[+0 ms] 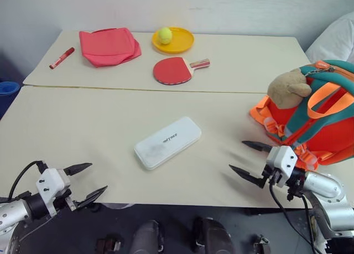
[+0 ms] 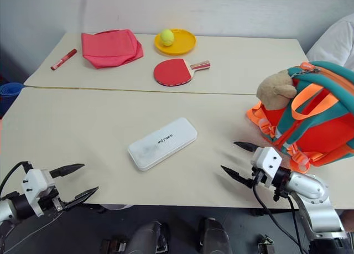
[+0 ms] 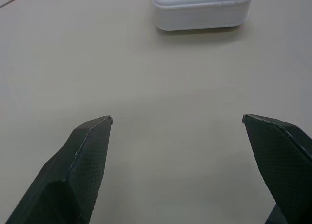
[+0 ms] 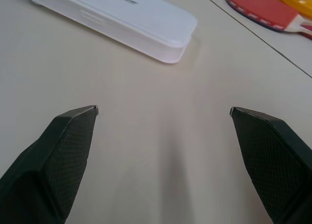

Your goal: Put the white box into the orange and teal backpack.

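Note:
The white box (image 1: 167, 142) lies flat and slanted in the middle of the near table, dark lettering on its lid. On the table's right end leans the orange and teal backpack (image 1: 315, 121), a tan plush bear (image 1: 287, 88) on its upper left side. My left gripper (image 1: 88, 182) hovers open at the front left edge, well short of the box (image 3: 204, 8). My right gripper (image 1: 247, 159) stands open between box and backpack, pointing toward the box (image 4: 117, 19). Nothing sits between either pair of fingers.
On the far table lie a pink-red cloth pouch (image 1: 109, 46), a red marker (image 1: 61, 58), a red table-tennis bat (image 1: 176, 70) and a yellow plate (image 1: 180, 43) holding a tennis ball (image 1: 164, 35). A blue object (image 1: 8, 88) sits off the left edge.

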{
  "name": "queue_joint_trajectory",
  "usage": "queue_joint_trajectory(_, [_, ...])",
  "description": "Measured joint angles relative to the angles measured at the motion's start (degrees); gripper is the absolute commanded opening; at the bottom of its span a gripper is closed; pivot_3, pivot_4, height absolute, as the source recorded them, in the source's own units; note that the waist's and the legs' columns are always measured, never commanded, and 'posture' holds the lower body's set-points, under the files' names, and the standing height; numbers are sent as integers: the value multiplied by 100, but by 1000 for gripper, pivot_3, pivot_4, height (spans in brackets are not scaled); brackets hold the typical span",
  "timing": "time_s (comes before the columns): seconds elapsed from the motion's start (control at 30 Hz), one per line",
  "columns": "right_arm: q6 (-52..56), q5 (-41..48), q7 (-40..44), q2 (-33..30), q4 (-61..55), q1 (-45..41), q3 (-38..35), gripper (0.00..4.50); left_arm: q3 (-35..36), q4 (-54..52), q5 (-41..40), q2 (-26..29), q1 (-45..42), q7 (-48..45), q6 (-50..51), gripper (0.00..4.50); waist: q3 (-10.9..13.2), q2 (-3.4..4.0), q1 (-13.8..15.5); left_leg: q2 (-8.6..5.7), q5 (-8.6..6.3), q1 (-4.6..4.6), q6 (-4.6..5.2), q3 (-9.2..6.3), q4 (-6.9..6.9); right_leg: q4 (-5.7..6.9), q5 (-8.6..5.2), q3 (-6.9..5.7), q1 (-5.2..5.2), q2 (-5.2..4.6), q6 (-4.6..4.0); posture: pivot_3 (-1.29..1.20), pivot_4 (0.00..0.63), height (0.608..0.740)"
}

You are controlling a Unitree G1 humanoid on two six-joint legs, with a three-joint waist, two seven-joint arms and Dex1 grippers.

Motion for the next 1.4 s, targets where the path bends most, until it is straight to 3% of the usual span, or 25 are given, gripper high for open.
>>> queue_joint_trajectory(0.1, [254, 15, -17, -39, -62, -340, 3, 4455, 30, -10, -51, 98, -84, 24, 143, 4500, 0, 0, -10, 2, -6, 0, -13, -1, 0, 2, 2, 0, -2, 1, -2, 0, 150, 740])
queue_joint_trajectory(0.37, [1185, 205, -147, -19, -544, -295, 101, 4455, 129, -781, -416, 138, 59, 245, 1264, 4500, 1, 1, -11, 0, 14, -5, -12, 1, 0, -8, 1, -1, 2, 2, -3, 0, 150, 740])
queue_joint_trajectory(0.4, [1285, 208, -153, -13, -543, -368, 126, 4284, 119, -902, -422, 142, 67, 317, 1419, 4314, 1, 1, -10, 0, 15, -5, -10, 1, 2, -7, 2, 0, 2, 2, -1, 0, 150, 740])
queue_joint_trajectory(0.47, [1545, 224, -239, 65, -540, -639, 200, 3868, 104, -1101, -446, 132, 66, 469, 1701, 3898, 1, 1, -32, 1, 15, -2, -4, 2, 2, -3, 3, 2, 1, 3, 0, 0, 150, 740])
queue_joint_trajectory(0.67, [2157, -457, -508, 321, -107, -2001, 1141, 1776, -264, -1737, -497, 111, -35, 808, 2436, 2012, 2, 4, -42, 7, 27, 0, -22, -1, -1, 16, -3, -1, -11, 9, -11, 0, 150, 740])
queue_joint_trajectory(0.83, [2146, -1290, -432, 627, 1085, -3148, 2005, 36, -799, -1810, -407, 100, -312, 1086, 2916, 402, 3, 5, -37, 1, 33, -9, -29, 5, 3, 16, -3, -1, -13, 8, -11, 0, 150, 740])
queue_joint_trajectory(0.9, [1911, -1562, -428, 823, 1631, -3585, 2160, 0, -1064, -1784, -371, 99, -485, 1112, 3061, 46, 3, 5, -49, 0, 34, -10, -28, 6, 7, 19, -2, -2, -14, 8, -9, 0, 150, 740])
queue_joint_trajectory(1.07, [1392, -1941, -551, 1380, 2792, -4301, 2279, 0, -1271, -1769, -335, 101, -844, 1245, 3320, 46, 2, 3, -130, 1, 41, -8, -33, 6, 9, 32, -2, -3, -12, 10, -9, 0, 150, 740])
queue_joint_trajectory(1.4, [1018, -2185, -509, 1696, 3920, -4918, 2256, 0, -1435, -1549, -326, 39, -1344, 1399, 3544, 46, 2, 3, -194, 6, 43, -8, -37, 5, 7, 43, -2, -3, -12, 19, -9, 0, 150, 740])
